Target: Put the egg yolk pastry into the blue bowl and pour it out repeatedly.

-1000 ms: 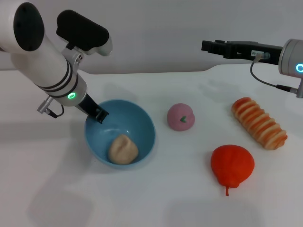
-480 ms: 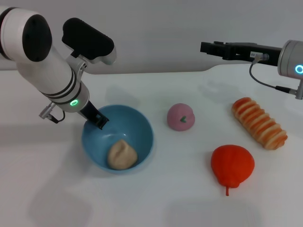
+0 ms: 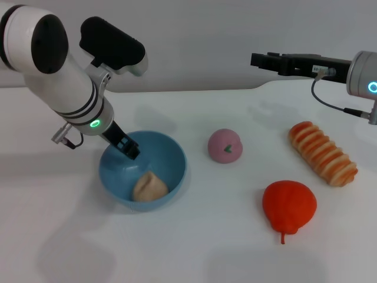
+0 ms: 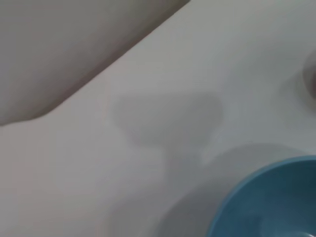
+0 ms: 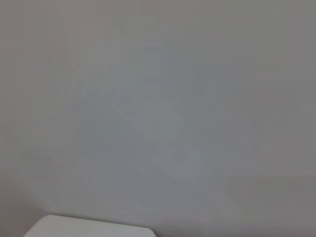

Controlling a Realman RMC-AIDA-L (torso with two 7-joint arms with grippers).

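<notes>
Light-blue plastic blue bowl [image 3: 143, 171] on the white worktop [image 3: 194, 242], left of centre in the head view, seemingly tipped a little toward the camera. Inside it, against the near wall, the egg yolk pastry [image 3: 149, 187]: pale beige, matte, lumpy. Left gripper [image 3: 131, 150] reaching down from the upper left, opening at the far-left rim of the bowl, black fingertips lying over the rim and dipping inside. Green ring light glowing on the left wrist above it.

Seen from the left wrist: only an arc of the bowl's blue rim [image 4: 266, 197] in one corner, bare worktop [image 4: 148, 98] with soft shadows beyond, grey wall behind.

Right of the bowl, well apart from it, a pink dome with a small green mark [image 3: 225, 145]. Farther right, an orange-striped ridged bread roll [image 3: 322, 153] lying at a slant. Nearer the camera, between dome and roll, a red-orange pepper-like toy [image 3: 288, 206] with a short stem pointing toward the viewer.

Right gripper [image 3: 268, 61] held high at the back right, well above the worktop and away from everything, black and level, pointing left; open or closed impossible to tell. Blue ring light on that wrist. Right wrist view: plain grey wall and a pale corner of worktop [image 5: 89, 228].

No brand or legible writing anywhere, only a small white label on the right gripper.
</notes>
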